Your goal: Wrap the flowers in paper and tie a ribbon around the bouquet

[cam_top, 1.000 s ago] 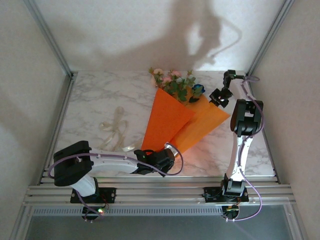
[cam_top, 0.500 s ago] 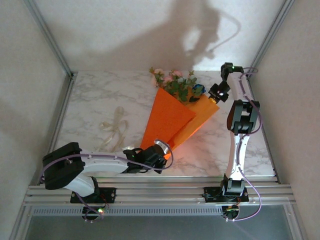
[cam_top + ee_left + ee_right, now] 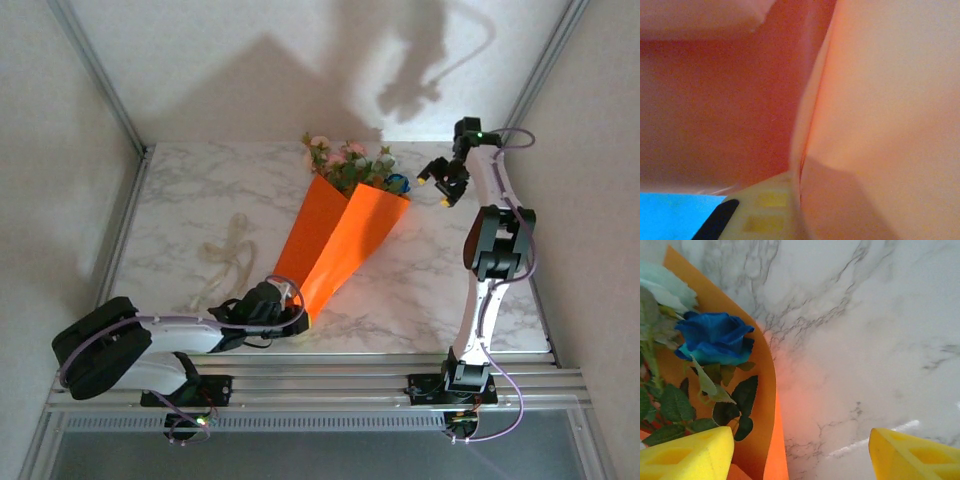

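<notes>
**Top view.** The paper [image 3: 340, 240] is lying on the bench [image 3: 190, 190], folded into a cone around the flowers [image 3: 350, 165]. The blooms are sticking out of the cone's wide far end. The left end effector [image 3: 283, 312] is sitting at the cone's narrow near tip. The right end effector [image 3: 441, 183] is hovering just beside the wide end, on its right, clear of the paper. The ribbon [image 3: 225, 258] is lying loose on the bench to the left of the cone, apart from it and untouched.

**Left wrist view.** Orange paper is pressing close against the lens, and a fold line is running down to one pale finger [image 3: 765, 212]. I am reading these jaws as closed together and clamped on the paper's narrow end.

**Right wrist view.** The yellow pads [image 3: 685, 455] are standing wide apart and holding nothing. Bare bench and the paper's edge are lying between them. A blue bloom [image 3: 715, 335] is lying to the left.

**Step in hand.** I am judging the wrap as formed and the tie as not yet begun.

**Next move.**
- One arm is needed to fetch the ribbon, which calls for a low, flat pinch on a thin strip.
- The other arm is needed to hold the cone, since glossy paper is likely to spring open once it is let go.
</notes>
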{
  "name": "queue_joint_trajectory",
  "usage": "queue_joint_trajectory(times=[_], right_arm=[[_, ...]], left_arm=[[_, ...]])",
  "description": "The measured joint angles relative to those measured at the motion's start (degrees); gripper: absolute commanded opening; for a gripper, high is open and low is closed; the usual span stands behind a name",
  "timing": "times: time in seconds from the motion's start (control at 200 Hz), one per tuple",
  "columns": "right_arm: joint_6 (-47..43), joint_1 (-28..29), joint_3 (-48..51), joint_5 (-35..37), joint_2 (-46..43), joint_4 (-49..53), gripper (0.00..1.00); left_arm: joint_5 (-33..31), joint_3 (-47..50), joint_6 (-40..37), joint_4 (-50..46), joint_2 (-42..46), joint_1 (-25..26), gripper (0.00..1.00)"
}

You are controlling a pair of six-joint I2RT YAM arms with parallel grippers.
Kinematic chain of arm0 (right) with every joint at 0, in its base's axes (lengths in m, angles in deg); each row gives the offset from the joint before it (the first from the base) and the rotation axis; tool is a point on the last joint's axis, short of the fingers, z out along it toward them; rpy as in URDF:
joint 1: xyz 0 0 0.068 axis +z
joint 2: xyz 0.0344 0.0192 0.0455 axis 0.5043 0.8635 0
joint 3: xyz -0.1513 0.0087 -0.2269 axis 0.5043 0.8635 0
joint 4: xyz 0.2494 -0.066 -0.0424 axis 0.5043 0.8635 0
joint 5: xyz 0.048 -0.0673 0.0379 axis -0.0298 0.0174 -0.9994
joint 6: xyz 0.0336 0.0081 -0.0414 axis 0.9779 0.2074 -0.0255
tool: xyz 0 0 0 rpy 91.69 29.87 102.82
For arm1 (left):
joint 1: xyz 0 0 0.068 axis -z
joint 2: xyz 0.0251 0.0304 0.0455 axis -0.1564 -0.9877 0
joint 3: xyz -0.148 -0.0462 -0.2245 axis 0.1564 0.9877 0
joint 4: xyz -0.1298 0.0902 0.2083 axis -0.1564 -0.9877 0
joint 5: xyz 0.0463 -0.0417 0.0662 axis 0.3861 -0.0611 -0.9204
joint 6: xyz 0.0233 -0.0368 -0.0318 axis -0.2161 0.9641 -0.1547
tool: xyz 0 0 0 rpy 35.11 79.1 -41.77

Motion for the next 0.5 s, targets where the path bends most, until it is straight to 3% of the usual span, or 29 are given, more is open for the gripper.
queue_joint_trajectory(times=[0.065, 0.19, 0.27, 0.496], right_arm=[[0.79, -0.50, 4.35, 0.68, -4.44, -2.40, 0.66], [2.49, -0.44, 17.49, 1.73, -15.06, -7.19, 0.44], [3.43, 1.14, 26.29, 1.44, -21.29, -10.43, 0.36], [5.11, 16.39, 39.06, -2.29, -27.32, -19.45, 0.31]], left_arm=[[1.53, 1.33, 1.99, 2.34, 0.31, -1.40, 0.00], [3.98, 2.03, 4.28, 3.72, 0.20, -3.48, 0.00], [5.20, 1.95, 4.98, 3.76, 0.11, -4.24, 0.00], [7.45, -1.29, 3.93, -0.76, -0.59, -6.12, 0.00]])
